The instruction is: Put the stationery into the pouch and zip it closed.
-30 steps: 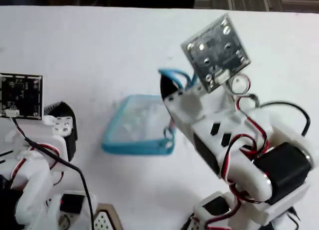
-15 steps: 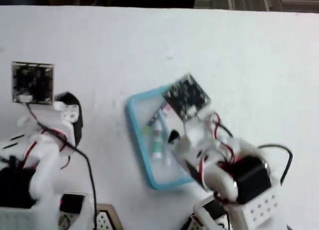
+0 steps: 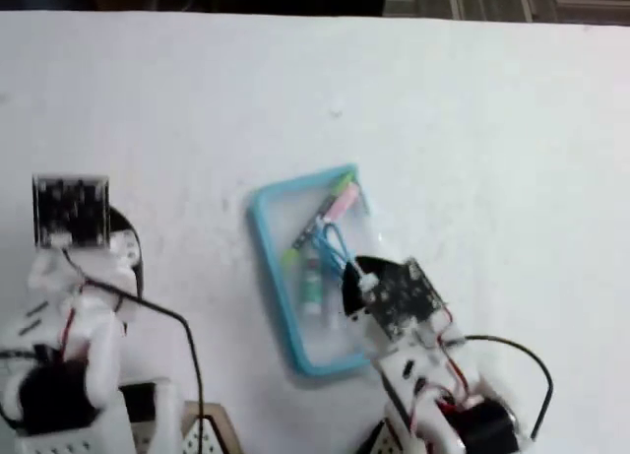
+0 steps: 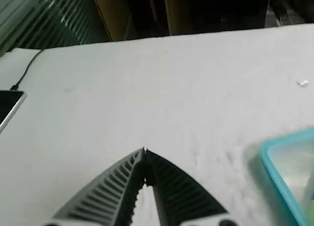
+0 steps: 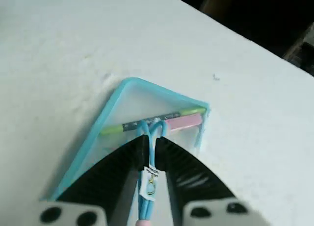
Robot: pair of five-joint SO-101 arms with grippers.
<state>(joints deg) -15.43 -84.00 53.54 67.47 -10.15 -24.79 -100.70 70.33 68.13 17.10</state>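
Ok, quick read. The pouch (image 3: pixel 268 267) lies flat mid-tabletop (image 3: pixel 472 129): clear body, blue trim, one short end toward the right arm. The stationery looks to be inside. A green-and-dark pen (image 5: pixel 181 120) and a separate pink block-like item lie across the far end, and a small greenish tube-like item (image 3: pixel 313 282) sits nearer the middle. Can't tell if anything else is in there.

Right gripper (image 5: pixel 148 143): jaws almost shut, pinching a thin blue cord (image 5: pixel 148 160) that loops off the pouch. A small tag (image 5: pixel 149 184) hangs on the cord between the jaws. My guess is the cord is the zip pull, so gripping it there gives a straight line to drag the slider along the edge. Can't tell whether the zip is open or shut.

Left gripper (image 4: pixel 144 156): jaws fully closed, holding nothing, above bare tabletop beside a pouch corner and not touching it. It's probably parked clear to leave room. Risk as I see it: the pouch is light and unpinned, so a tug on the cord could slide the whole thing instead of the slider.
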